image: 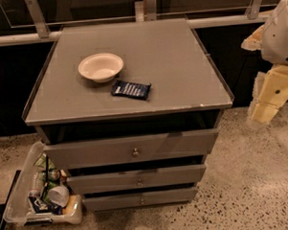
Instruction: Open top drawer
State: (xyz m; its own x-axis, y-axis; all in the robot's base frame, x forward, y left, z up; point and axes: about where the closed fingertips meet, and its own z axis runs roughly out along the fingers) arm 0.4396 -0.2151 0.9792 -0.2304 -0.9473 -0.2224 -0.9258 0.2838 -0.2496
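Observation:
The top drawer (131, 148) is the widest grey front of three, just under the cabinet top, with a small round metal knob (135, 152) at its centre. A dark gap shows above it, and its front is flush with the two lower drawers (137, 178). My gripper (268, 98) is a cream-coloured piece hanging at the right edge of the view. It is to the right of the cabinet, above the floor, well away from the knob and touching nothing.
On the grey cabinet top (180, 58) sit a white bowl (100, 67) and a dark snack packet (131, 89). A clear plastic bin of trash (44, 193) stands on the speckled floor at the cabinet's lower left. A rail and dark wall run behind.

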